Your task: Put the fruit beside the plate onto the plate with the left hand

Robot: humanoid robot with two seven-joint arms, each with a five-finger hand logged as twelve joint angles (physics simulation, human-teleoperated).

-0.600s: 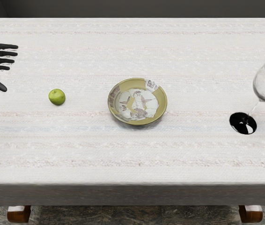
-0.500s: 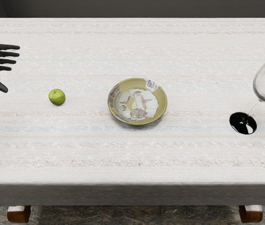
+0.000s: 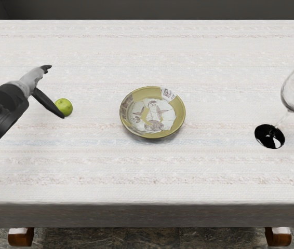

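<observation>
The green fruit [image 3: 63, 107], resting on the table [image 3: 147, 171] left of the plate [image 3: 179, 111], looks small, firm, smooth and apt to roll, so my left hand [image 3: 37, 85], open-fingered and empty just beside it, should cup its sides.

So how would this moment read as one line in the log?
phase: pre-grasp | left hand: open, beside green fruit, no grasp | fruit: on table, left of plate | right hand: not in view
</observation>
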